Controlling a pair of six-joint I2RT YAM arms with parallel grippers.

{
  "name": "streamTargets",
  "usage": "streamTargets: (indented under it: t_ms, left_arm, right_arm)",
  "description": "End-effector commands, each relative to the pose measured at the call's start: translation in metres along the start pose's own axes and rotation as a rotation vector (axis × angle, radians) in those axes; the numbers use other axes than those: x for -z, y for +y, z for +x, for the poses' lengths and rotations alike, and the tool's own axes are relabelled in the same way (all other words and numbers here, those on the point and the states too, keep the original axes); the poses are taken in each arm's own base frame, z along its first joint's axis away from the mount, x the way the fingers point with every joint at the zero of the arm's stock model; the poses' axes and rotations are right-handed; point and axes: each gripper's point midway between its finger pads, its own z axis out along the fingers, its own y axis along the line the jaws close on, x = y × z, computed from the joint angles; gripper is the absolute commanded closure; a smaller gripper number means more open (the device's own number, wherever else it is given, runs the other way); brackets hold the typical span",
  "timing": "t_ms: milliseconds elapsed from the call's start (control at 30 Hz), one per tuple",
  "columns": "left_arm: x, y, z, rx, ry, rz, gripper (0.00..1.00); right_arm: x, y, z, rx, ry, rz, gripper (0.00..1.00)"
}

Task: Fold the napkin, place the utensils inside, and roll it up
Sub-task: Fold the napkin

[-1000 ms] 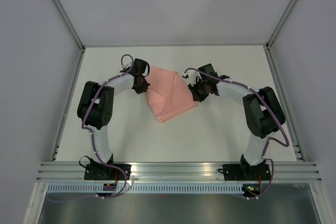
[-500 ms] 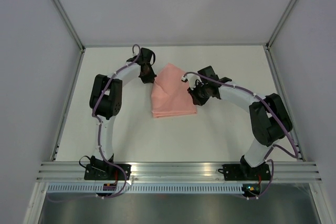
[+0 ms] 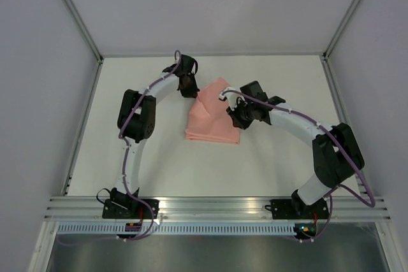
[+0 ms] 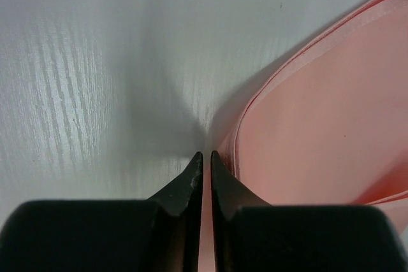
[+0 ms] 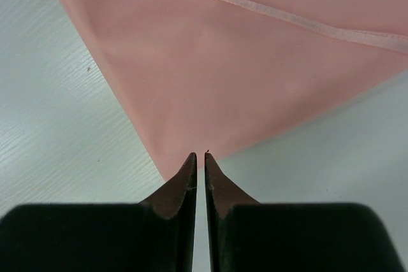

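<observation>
The pale salmon-pink napkin (image 3: 213, 116) lies folded on the white table between the two arms, its near edge roughly straight. My left gripper (image 3: 189, 88) is at its far-left edge. In the left wrist view the jaws (image 4: 204, 154) stand a thin slit apart, with pink cloth (image 4: 319, 125) showing in the slit. My right gripper (image 3: 233, 119) is at the napkin's right edge. In the right wrist view its closed tips (image 5: 201, 154) hover above the rim of the flat cloth (image 5: 242, 62) near a corner. The utensils are out of view.
The white tabletop (image 3: 287, 164) is bounded by metal rails on the left (image 3: 83, 125) and right (image 3: 341, 113). A slotted aluminium bar (image 3: 217, 205) at the near edge carries both arm bases. Grey walls stand behind and at both sides.
My left gripper swung right and toward the back along the napkin's edge. The napkin turned from pointing toward the near edge to lying with a flat near edge. My right gripper rose slightly.
</observation>
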Motion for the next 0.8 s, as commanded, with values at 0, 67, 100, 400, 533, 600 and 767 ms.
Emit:
streamTargets:
  t_ms: [0, 67, 100, 400, 533, 600, 767]
  left_arm:
    - [0.007, -0.006, -0.009, -0.043, -0.008, 0.018, 0.87]
    - [0.018, -0.002, -0.022, -0.022, -0.044, 0.01, 0.8]
    - [0.022, 0.001, -0.026, -0.008, -0.053, 0.01, 0.78]
    - [0.119, 0.028, -0.103, 0.078, -0.295, 0.071, 0.59]
    - [0.158, 0.006, -0.099, 0.067, -0.378, 0.175, 0.59]
    - [0.157, 0.014, -0.073, 0.056, -0.359, 0.17, 0.57]
    - [0.216, 0.027, -0.036, 0.043, -0.434, 0.218, 0.54]
  right_arm:
    - [0.011, -0.006, -0.01, 0.031, -0.018, 0.051, 0.86]
    - [0.011, -0.01, -0.011, 0.055, -0.021, 0.067, 0.85]
    - [0.011, -0.012, -0.013, 0.067, -0.026, 0.073, 0.84]
    - [0.026, -0.013, -0.034, 0.178, -0.09, 0.075, 0.54]
    - [0.036, -0.002, -0.051, 0.254, -0.158, 0.029, 0.45]
    - [0.032, 0.005, -0.051, 0.285, -0.164, 0.005, 0.45]
    - [0.008, 0.039, -0.035, 0.396, -0.125, -0.043, 0.44]
